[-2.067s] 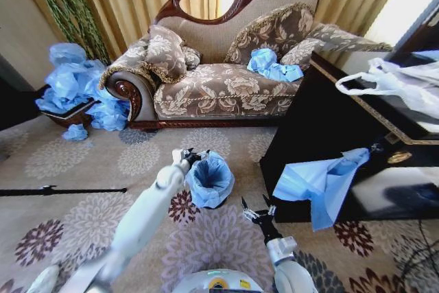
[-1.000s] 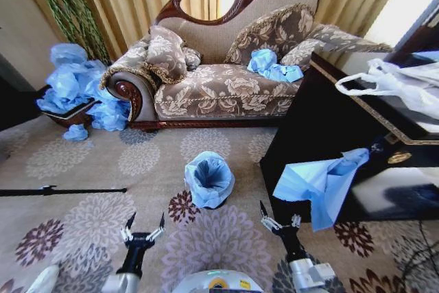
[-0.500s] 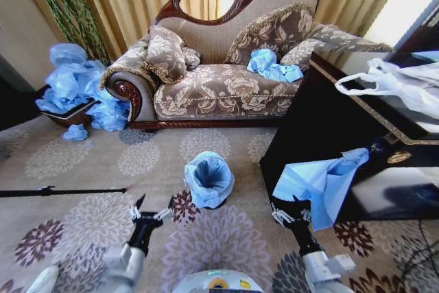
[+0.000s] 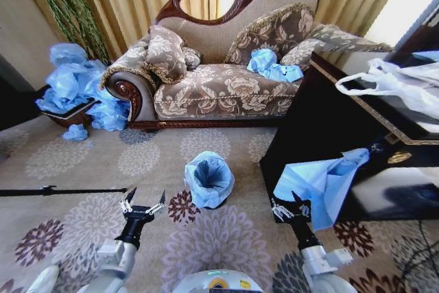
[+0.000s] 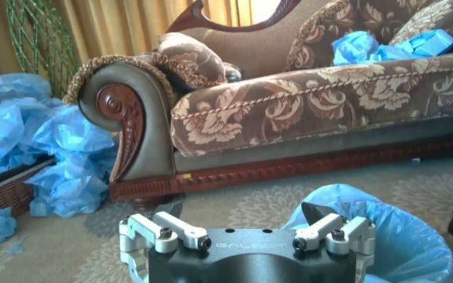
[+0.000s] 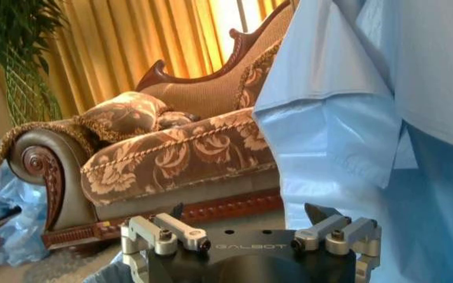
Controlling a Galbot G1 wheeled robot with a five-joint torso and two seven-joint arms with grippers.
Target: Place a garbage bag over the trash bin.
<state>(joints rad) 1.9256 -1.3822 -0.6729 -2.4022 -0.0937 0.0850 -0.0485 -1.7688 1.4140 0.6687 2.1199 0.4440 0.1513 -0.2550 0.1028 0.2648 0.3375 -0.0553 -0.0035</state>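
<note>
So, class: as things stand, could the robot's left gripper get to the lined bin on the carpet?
Probably yes. The left gripper, fingers open, sits beside the bin, with bare carpet between them and nothing in the way.

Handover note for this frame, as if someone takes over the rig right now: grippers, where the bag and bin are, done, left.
Left gripper: open, holding nothing, above the carpet on the bin's left.
Right gripper: open, holding nothing, beside the blue sheet hanging off the black cabinet.
Garbage bag: lines the trash bin on the carpet, folded over its rim.
Done: bag looks fitted.
Left: apparently nothing.
</note>
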